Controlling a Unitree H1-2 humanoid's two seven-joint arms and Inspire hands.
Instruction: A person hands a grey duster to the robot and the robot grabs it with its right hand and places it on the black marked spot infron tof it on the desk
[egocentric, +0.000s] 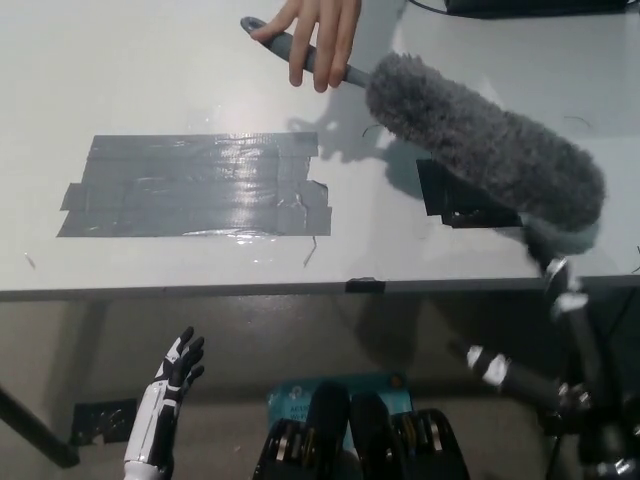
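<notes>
The table (120, 80) carries a grey tape patch (195, 185) and the black marked spot (450, 195). Above it, a person's hand (315, 35) holds out the grey duster (480, 145). The right hand (560, 290) reaches underneath, fingers released; mistimed handover risks a drop. The left hand (170, 385) rests low, fingers spread.

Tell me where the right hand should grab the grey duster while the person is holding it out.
Probably the fluffy head, not the bare handle stretch: the grey duster has a thin rigid handle, but the person's hand covers most of it. Come from below right, where the right hand sits under the head. The left hand rests low, open.
</notes>
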